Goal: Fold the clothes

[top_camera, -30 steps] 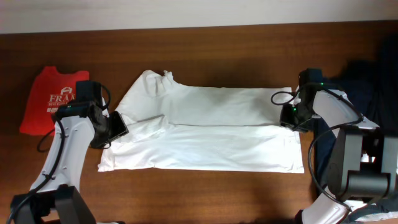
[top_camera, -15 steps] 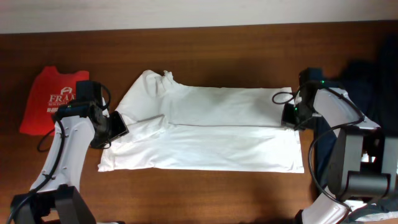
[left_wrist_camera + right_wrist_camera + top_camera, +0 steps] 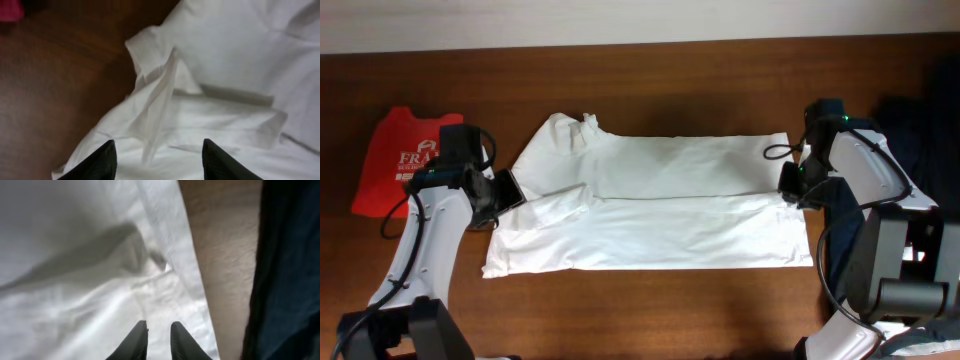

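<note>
A large white T-shirt (image 3: 660, 215) lies flat across the table, folded lengthwise, with its collar and sleeves at the left and its hem at the right. My left gripper (image 3: 508, 190) is open over the crumpled left sleeve, jaws spread above the white cloth (image 3: 240, 60) in the left wrist view (image 3: 157, 162). My right gripper (image 3: 790, 185) is at the hem end. Its fingers (image 3: 157, 340) are nearly closed on the white fabric (image 3: 75, 280) close to the hem edge. No chest print shows.
A red T-shirt (image 3: 405, 160) with white lettering lies at the far left. Dark blue clothes (image 3: 920, 130) are piled at the right edge and show beside the hem in the right wrist view (image 3: 290, 270). Bare brown table (image 3: 650, 310) runs along the front.
My right gripper has moved slightly right and the shirt's hem end has shifted slightly with it. My left gripper has moved slightly toward the back along the sleeve.
</note>
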Available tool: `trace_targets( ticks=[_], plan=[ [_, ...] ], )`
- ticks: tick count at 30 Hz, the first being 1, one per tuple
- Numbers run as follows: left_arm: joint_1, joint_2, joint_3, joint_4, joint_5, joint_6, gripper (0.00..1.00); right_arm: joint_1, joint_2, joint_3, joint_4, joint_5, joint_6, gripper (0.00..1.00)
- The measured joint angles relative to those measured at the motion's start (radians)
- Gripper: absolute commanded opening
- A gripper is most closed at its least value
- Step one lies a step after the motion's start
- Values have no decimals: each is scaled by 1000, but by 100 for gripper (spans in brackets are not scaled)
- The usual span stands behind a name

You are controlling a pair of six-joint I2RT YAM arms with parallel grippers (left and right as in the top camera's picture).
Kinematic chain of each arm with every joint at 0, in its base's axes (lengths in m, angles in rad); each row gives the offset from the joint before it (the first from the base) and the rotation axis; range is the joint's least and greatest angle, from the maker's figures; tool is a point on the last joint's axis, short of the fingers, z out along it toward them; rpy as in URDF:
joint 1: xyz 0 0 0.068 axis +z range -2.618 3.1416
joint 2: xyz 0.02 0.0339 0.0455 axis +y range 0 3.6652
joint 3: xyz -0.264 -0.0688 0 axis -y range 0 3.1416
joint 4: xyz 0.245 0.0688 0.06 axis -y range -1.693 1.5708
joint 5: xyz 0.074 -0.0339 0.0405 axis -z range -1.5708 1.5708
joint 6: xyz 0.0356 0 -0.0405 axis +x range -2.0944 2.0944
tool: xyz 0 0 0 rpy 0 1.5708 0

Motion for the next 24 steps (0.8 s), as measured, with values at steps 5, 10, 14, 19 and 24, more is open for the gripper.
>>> trace_targets(
  ticks=[5,10,14,19,24],
  plan=[
    [0,3,-39,20,0,0,54,0,0,-100,61,-23,-8,21],
    [0,48,-142,52,0,0,54,0,-2,-209,119,-39,-11,22],
    [0,59,-212,51,-28,0,54,0,-24,-246,104,-40,-11,22],
    [2,59,-268,47,-75,0,54,0,-34,-276,60,-42,-11,26],
    [63,59,-270,-6,-72,-5,53,0,-34,-285,47,-46,-11,29]
  ],
)
